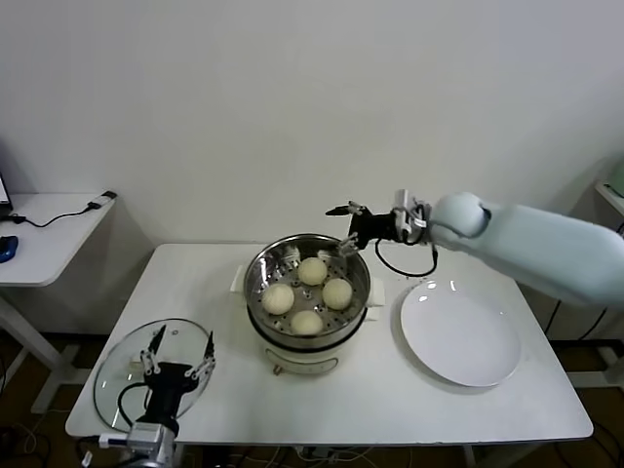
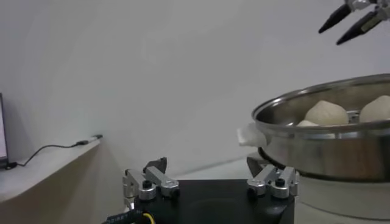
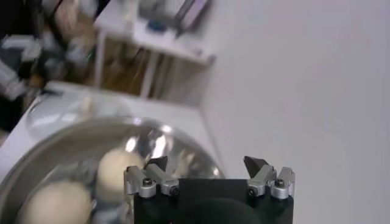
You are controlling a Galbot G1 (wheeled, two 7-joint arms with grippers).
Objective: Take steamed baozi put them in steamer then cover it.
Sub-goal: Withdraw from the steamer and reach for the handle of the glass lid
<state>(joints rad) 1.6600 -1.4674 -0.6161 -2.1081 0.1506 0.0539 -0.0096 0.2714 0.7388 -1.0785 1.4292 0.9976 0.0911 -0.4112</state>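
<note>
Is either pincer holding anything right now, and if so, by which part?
Nothing is held. The left pincer is open above the cover; the right pincer is open beside the steamer.

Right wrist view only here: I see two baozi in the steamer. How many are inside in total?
Observer: Four baozi sit on the tray of the steamer.
Operator: Is the plate empty?
Observer: Yes, the white plate right of the steamer holds nothing.
Operator: Where is the cover?
Observer: The glass lid lies flat at the table's front-left, the open left gripper over it. The open right gripper hangs above the steamer's far rim.
</note>
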